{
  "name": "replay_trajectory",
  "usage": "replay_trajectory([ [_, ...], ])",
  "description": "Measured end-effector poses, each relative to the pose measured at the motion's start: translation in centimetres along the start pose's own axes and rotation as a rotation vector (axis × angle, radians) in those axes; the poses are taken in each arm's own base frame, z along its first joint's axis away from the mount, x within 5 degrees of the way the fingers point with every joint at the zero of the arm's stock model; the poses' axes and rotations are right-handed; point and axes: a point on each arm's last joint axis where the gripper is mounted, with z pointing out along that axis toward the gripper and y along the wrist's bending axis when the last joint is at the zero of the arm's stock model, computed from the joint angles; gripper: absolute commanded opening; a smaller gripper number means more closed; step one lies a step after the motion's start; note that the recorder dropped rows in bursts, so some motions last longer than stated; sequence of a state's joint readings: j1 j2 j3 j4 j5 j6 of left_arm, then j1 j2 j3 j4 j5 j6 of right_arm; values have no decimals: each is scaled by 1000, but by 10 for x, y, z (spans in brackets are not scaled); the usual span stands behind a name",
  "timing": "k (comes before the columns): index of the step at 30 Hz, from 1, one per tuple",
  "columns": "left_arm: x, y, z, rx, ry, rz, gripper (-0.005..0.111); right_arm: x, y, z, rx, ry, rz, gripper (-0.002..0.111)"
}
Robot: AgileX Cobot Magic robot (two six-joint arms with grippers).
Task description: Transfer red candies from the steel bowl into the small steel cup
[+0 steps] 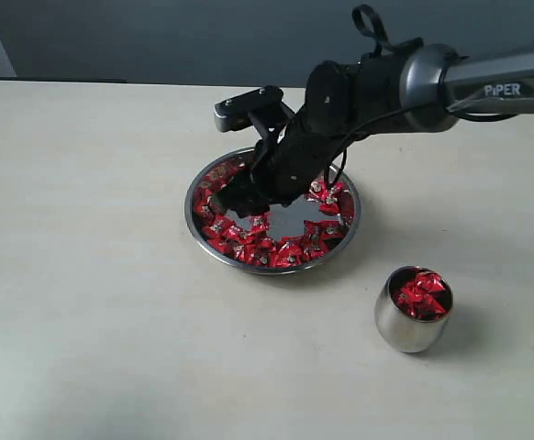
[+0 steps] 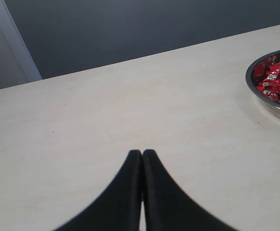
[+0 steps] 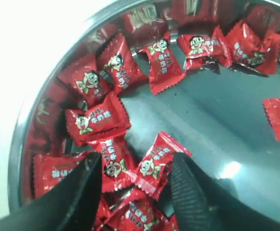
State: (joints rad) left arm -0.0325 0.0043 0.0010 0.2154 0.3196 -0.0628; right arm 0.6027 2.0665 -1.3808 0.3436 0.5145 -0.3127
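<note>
The steel bowl (image 1: 276, 269) sits mid-table with red candies (image 1: 249, 246) ringed round its bare middle. My right gripper (image 1: 235, 197) reaches down into the bowl's left side. In the right wrist view the right gripper (image 3: 134, 166) is open, its two fingers standing either side of a couple of red candies (image 3: 154, 163) that lie on the bowl (image 3: 19, 144). The small steel cup (image 1: 412, 323) stands upright to the front right, with red candies (image 1: 421, 295) in it. My left gripper (image 2: 142, 153) is shut on nothing above bare table, the bowl's rim (image 2: 274, 108) off to one side.
A pale table (image 1: 93, 275) carries everything. A dark wall (image 1: 157, 37) runs along the back. The right arm (image 1: 487, 87) stretches in from the right above the table.
</note>
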Motion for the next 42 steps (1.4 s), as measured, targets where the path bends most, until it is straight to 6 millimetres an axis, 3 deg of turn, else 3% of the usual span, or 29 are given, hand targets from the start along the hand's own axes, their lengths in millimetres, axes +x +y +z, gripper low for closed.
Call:
replay_trajectory([
  [5,0,0,0,0,0,0,0,5,-2,18,-8,30,22,44],
  [14,0,0,0,0,0,0,0,11,-5,32,-3,52,27,41],
  [15,0,0,0,0,0,0,0,12,-5,33,-3,57,27,39],
  [18,0,0,0,0,0,0,0,12,-6,34,3,58,17,11],
  [20,0,0,0,0,0,0,0,12,-6,34,5,56,15,3],
  [25,0,0,0,0,0,0,0,9,-6,30,7,41,10,1],
  [29,0,0,0,0,0,0,0,-3,0,-1,6,1,-17,1],
  [32,0,0,0,0,0,0,0,-15,5,-47,32,-68,-48,1],
  [34,0,0,0,0,0,0,0,-12,8,-72,45,-94,-54,1],
  [37,0,0,0,0,0,0,0,20,16,-118,47,-101,-47,1],
  [42,0,0,0,0,0,0,0,79,19,-156,91,-88,5,1],
])
